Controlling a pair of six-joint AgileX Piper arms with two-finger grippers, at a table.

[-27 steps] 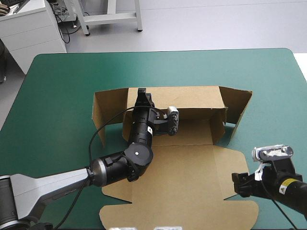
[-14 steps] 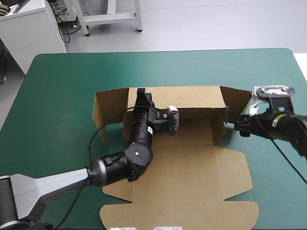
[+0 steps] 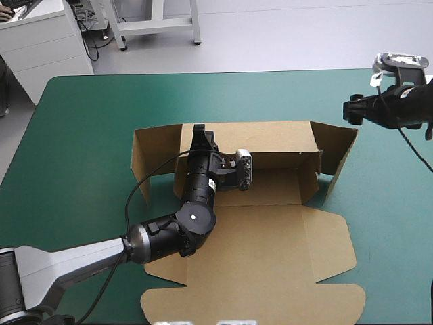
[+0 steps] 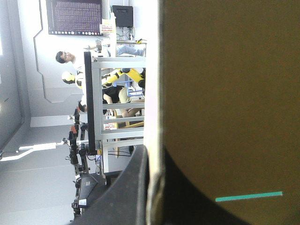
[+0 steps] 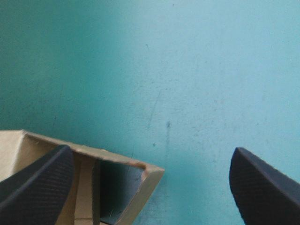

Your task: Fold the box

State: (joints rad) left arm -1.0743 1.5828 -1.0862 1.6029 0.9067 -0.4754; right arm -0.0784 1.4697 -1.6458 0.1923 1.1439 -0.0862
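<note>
The brown box [image 3: 270,230] lies mid-table, its back wall and two side flaps raised and the lid flat toward the front edge. My left gripper [image 3: 199,133] stands at the left part of the back wall. In the left wrist view the board [image 4: 225,93] runs edge-on between the fingers of that gripper [image 4: 157,154], which is shut on it. My right gripper [image 3: 350,110] hovers just beyond the raised right flap [image 3: 342,152], apart from the board. In its own view the right gripper [image 5: 151,149] is open wide, with the flap's top corner [image 5: 140,192] under it.
Bare teal-green cover [image 3: 88,122] surrounds the box on the left, far and right sides. The table's right edge [image 3: 423,95] runs close to the right arm. The lid's front flap [image 3: 257,301] reaches almost to the near edge.
The right arm has swung from the lid's front right corner toward the far right, past the raised right flap. The left gripper and the box have not moved.
</note>
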